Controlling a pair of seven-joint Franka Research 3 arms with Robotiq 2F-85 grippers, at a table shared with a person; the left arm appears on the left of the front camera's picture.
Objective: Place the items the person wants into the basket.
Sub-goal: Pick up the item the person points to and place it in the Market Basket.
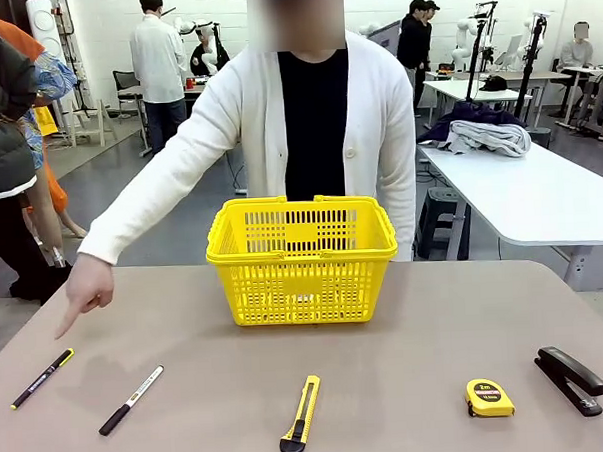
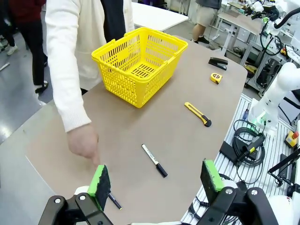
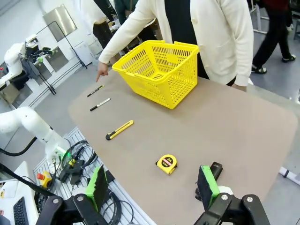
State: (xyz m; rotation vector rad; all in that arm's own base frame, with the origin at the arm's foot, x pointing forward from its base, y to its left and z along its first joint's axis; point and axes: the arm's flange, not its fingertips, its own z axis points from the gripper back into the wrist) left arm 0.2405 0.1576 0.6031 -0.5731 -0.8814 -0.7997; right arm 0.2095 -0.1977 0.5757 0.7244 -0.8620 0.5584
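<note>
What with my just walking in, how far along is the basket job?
Done: nothing; the basket looks empty. In hand: the person's hand points at the black-and-yellow pen; the left hand and right hand hang open, holding nothing. Left: that pen, the white pen and the utility knife all lie on the table.

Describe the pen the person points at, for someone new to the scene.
Start at the yellow basket, then drop to the near side of the table. The pen lies far left there, below the person's pointing hand. It is black with yellow; the next pen is white.
</note>
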